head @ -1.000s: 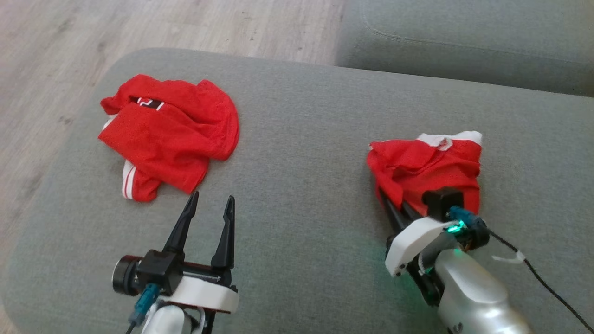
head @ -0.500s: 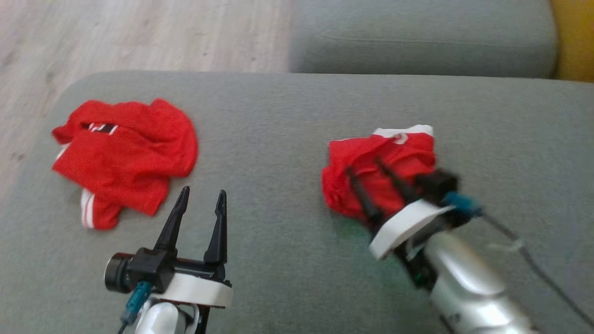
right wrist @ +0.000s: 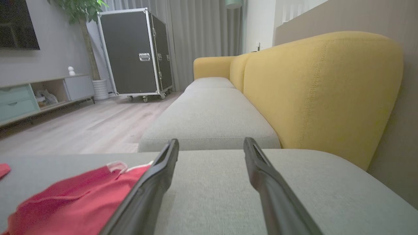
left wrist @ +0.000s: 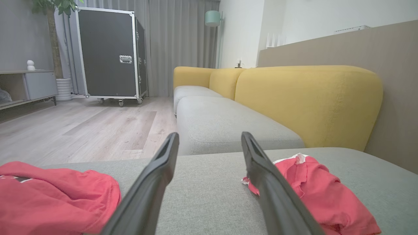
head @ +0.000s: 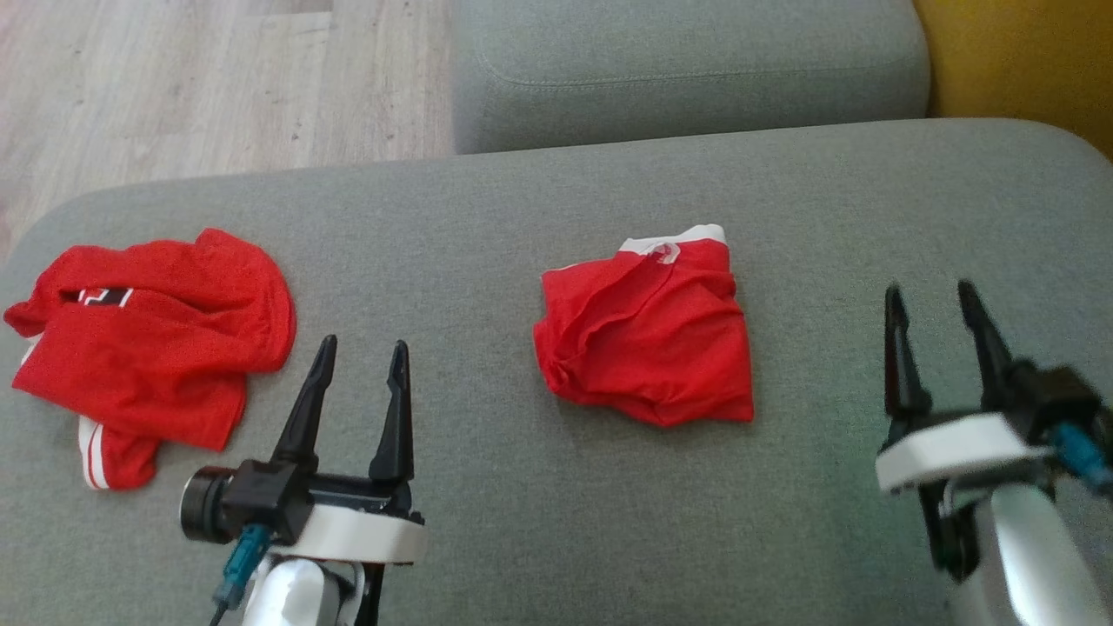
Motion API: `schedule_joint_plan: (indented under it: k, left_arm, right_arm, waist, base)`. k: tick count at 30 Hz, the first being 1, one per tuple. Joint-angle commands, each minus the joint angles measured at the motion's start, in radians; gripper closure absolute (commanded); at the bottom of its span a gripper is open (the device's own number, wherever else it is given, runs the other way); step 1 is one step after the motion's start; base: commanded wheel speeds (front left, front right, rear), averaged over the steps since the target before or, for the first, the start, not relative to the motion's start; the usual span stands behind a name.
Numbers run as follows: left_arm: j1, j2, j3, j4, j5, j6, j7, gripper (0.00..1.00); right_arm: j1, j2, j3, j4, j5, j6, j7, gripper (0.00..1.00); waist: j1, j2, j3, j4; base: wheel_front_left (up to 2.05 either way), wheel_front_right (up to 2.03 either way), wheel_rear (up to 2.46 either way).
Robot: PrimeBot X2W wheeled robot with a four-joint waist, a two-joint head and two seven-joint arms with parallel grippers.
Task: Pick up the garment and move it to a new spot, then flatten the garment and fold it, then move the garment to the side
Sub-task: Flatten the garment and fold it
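Note:
A small folded red garment (head: 648, 343) with a white band lies on the grey sofa seat (head: 522, 217), near the middle. It also shows in the left wrist view (left wrist: 313, 192) and the right wrist view (right wrist: 75, 199). My right gripper (head: 928, 289) stands open to its right, well apart from it, with nothing between its fingers (right wrist: 211, 140). My left gripper (head: 363, 343) is open and empty at the lower left (left wrist: 209, 135), between the two red pieces.
A second, crumpled red garment (head: 148, 343) lies at the seat's left end (left wrist: 55, 195). Another grey seat cushion (head: 687, 69) lies beyond, a yellow backrest (head: 1017, 61) at the right, and wooden floor (head: 174, 78) at the far left. A black wheeled case (left wrist: 109, 52) stands across the room.
My right gripper opened, let go of the folded garment and drew back to the right. The head camera turned rightward, shifting the whole picture left. The left gripper stayed open.

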Motion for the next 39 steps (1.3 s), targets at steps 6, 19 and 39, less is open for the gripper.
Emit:
schedule_joint_plan:
  k: [6,19,39]
  left_arm:
    - [-0.017,0.003,0.031,-0.036,0.016,0.028,-0.009,0.00]
    - [-0.055,0.003,-0.006,-0.045,0.000,0.025,-0.009,0.00]
    - [-0.130,0.003,-0.113,-0.051,-0.049,0.030,-0.009,0.00]
  right_arm:
    - [0.078,0.044,-0.035,-0.105,-0.112,0.007,-0.011,0.00]
    - [0.020,0.050,0.010,-0.101,-0.082,0.007,-0.011,1.00]
    - [-0.358,0.020,0.050,0.469,-0.196,0.007,-0.010,1.00]
  waist:
    - [0.0000,-0.0001,0.011,-0.017]
    - [0.0000,-0.0001,0.097,0.043]
    - [0.0000,-0.0001,0.214,0.256]
  base:
    - [0.00,0.00,0.00]
    - [0.00,0.00,0.00]
    - [0.00,0.00,0.00]
